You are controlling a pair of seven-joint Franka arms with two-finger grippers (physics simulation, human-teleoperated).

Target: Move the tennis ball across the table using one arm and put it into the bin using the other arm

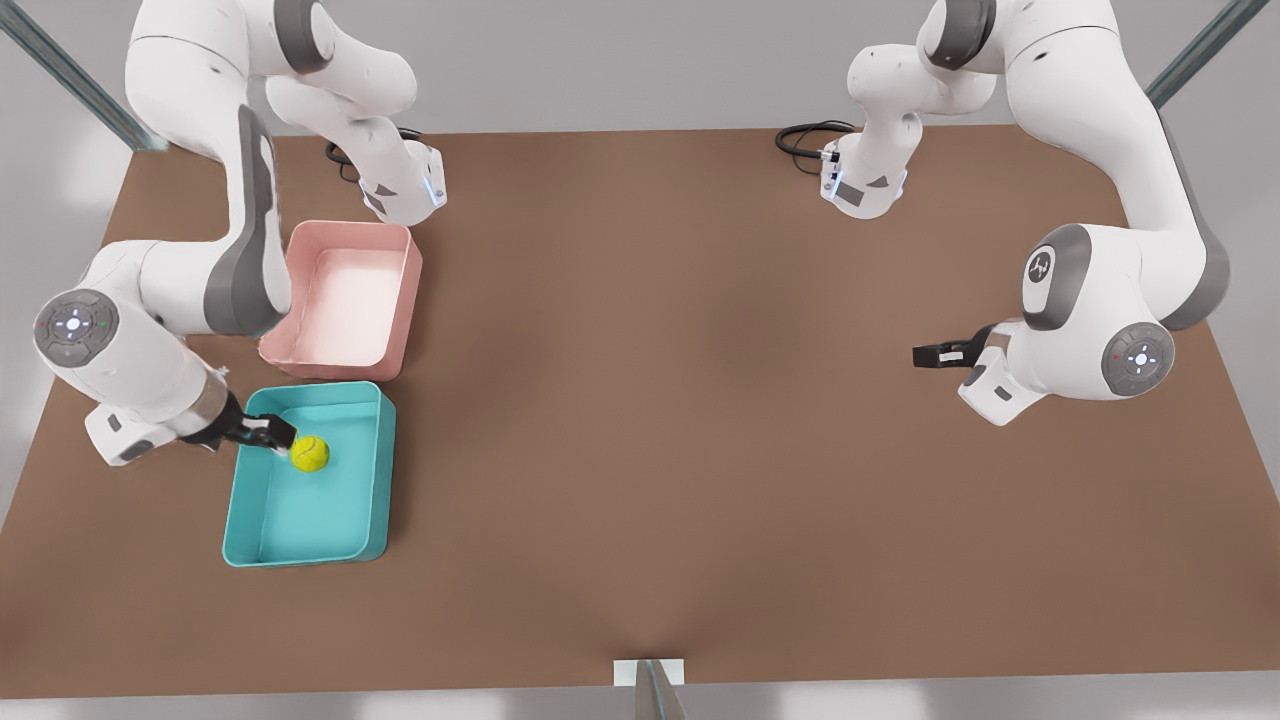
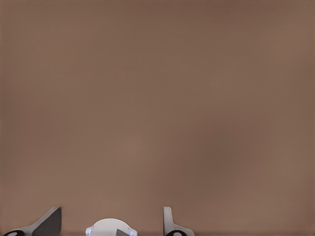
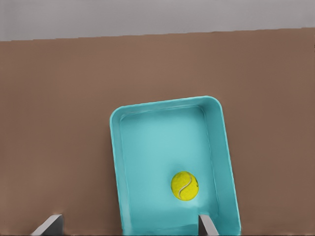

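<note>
Nearest us in the front view, the teal bin point(image 1: 262, 527) sits by the table's point(image 1: 650, 450) edge at the front view's left, with the pink bin point(image 1: 400, 300) just behind it. We see the tennis ball point(image 1: 310, 453) inside the teal bin, just beside the right gripper point(image 1: 278, 436), whose fingers look parted and hold nothing. The left gripper point(image 1: 925, 354) waits over bare table near the opposite edge.

From the left wrist view, we find its fingers point(image 2: 170, 223) spread wide over brown tabletop.

From the right wrist view, we see the ball resting free on the bin floor between parted fingertips point(image 3: 206, 225).
</note>
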